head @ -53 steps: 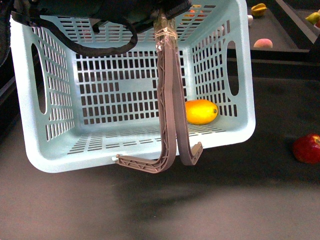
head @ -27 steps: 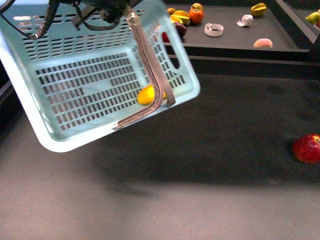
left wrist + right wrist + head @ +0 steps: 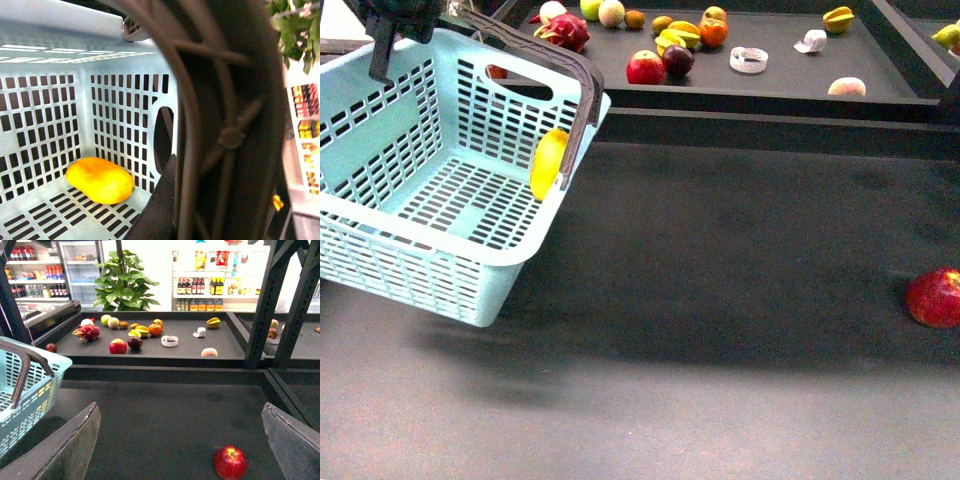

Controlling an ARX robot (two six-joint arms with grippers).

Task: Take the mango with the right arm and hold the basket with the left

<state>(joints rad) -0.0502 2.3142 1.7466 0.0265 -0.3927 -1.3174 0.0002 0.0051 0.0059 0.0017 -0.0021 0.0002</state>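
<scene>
The front view looks down past the basket (image 3: 470, 290), the left wrist view peers closely inside it, and the right wrist view faces it sidelong from afar.

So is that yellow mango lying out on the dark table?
No, the mango lies inside the basket, against its slotted wall.

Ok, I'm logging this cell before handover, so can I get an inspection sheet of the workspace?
Surface: dark table top, mostly bare.
Job's things: smooth yellow-orange mango lies inside the light blue slotted plastic basket, which hangs tilted above the table.
Clutter: round red apple on the table; assorted fruit on the rear shelf.
Grippers: left gripper at the grey-brown basket handle, its jaws not visible; right gripper open, empty.
Cables: nothing seen.
Surroundings: shop shelves and a leafy plant.
</scene>
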